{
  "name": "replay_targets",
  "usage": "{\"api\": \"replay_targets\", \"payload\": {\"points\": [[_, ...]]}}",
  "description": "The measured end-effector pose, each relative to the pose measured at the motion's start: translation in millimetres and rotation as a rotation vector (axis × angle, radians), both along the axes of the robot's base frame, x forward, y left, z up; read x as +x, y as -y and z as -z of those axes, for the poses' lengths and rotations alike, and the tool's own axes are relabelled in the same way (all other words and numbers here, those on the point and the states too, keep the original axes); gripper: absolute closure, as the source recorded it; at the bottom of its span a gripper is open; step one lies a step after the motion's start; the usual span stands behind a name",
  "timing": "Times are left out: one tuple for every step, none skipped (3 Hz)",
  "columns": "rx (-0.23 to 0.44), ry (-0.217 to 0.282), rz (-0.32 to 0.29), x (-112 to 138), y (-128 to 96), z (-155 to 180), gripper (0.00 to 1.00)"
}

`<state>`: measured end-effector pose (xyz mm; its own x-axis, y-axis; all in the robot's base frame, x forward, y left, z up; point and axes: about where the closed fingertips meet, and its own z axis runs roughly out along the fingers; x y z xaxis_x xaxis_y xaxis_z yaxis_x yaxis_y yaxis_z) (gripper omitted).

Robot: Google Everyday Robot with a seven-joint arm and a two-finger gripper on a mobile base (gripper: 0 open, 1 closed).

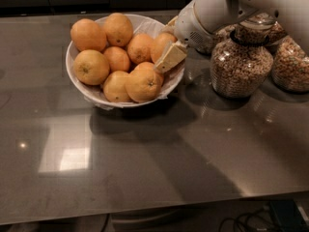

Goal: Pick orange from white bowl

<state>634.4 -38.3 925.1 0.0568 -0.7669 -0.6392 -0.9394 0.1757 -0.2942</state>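
On the left of the glossy grey desk sits the round white bowl, crinkly-lined and heaped with smooth oranges. The orange, a plain sphere with no long axis and no stem mark showing, lies at the right rim. The gripper is around it; whether it is clamped I cannot tell. Glass cereal jars stand rightmost.

The cream gripper hangs over the white bowl beside the evenly deep-orange orange.
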Motion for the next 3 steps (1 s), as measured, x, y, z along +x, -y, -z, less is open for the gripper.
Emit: {"api": "replay_targets", "payload": {"points": [[0.006,-0.007,-0.005,1.7,0.0,3.5,0.5],[0.006,-0.007,-0.005,1.7,0.0,3.5,0.74],[0.006,-0.007,-0.005,1.7,-0.1,3.5,0.97]]}}
